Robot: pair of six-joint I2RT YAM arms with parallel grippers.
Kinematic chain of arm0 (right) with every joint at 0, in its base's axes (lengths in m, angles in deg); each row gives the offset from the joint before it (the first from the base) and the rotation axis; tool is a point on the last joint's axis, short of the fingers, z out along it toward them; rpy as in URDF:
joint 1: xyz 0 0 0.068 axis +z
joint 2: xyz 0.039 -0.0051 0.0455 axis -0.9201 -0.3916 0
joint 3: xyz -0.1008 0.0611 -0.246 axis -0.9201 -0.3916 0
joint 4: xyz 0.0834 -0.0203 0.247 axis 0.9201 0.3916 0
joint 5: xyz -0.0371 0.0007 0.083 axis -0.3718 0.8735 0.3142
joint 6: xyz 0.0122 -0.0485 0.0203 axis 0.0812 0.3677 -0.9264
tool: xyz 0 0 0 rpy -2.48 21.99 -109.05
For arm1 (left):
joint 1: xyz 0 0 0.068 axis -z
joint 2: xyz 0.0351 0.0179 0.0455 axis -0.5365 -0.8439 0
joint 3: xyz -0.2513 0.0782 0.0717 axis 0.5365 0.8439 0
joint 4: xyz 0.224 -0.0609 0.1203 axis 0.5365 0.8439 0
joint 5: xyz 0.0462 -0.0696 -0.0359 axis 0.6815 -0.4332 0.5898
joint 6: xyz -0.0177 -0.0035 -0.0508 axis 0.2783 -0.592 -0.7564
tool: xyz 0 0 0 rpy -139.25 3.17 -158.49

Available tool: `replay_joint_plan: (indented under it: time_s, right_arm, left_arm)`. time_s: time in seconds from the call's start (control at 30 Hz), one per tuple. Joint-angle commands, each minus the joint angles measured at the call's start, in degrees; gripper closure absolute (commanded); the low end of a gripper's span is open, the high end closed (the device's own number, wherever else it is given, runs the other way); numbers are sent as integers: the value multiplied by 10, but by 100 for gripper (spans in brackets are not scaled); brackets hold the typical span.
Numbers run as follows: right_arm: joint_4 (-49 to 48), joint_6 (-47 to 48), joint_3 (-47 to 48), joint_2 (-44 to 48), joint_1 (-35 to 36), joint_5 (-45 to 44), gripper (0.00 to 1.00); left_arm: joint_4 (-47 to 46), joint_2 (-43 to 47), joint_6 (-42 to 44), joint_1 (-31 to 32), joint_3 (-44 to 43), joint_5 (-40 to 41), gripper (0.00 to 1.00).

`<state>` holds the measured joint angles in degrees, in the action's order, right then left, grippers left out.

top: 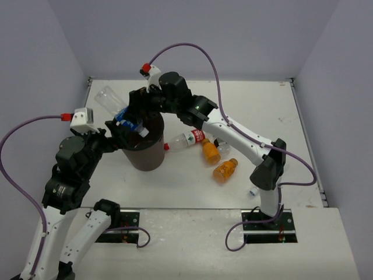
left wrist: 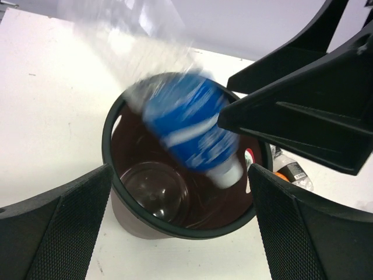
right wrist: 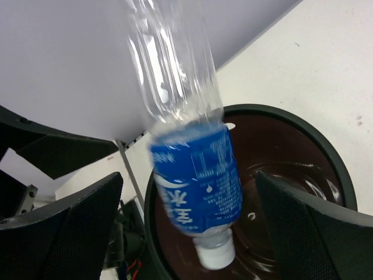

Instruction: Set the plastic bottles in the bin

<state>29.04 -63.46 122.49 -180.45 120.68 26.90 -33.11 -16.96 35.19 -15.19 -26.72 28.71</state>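
**Right pincer wide open over the bin, blue bottle between its fingers**

My right pincer [right wrist: 187, 230] stands fully open and grips nothing. The blue bottle [right wrist: 195, 181] is cap down between its fingers, blurred, with a gap on each side, and its cap is already in the mouth of the bin [right wrist: 329, 153] just below the pincer. My left pincer [left wrist: 179, 192] is open too (nothing in it), at the bin's near-left rim. The red-label bottle [top: 187, 140] and two orange bottles [top: 210, 150] [top: 225, 169] lie on the table [top: 280, 111], to the right of the right pincer and nearer to me.
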Motion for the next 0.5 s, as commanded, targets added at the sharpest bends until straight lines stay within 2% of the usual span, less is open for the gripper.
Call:
replay_joint_plan:
  time_s: [0.0,0.17,0.27,0.47]
  right_arm:
    - [7,3,13,46,4,-54,1]
    - [52,-33,28,59,-13,-76,1]
    - [55,-59,3,81,-32,-65,1]
    - [55,-63,-129,212,-115,-65,1]
  left_arm:
    - [4,-13,27,-4,-27,-1,0]
    - [-5,-30,45,-4,-46,-31,0]
    - [-14,-52,51,-4,-56,-66,0]
    - [-43,-104,90,-3,-82,-151,0]
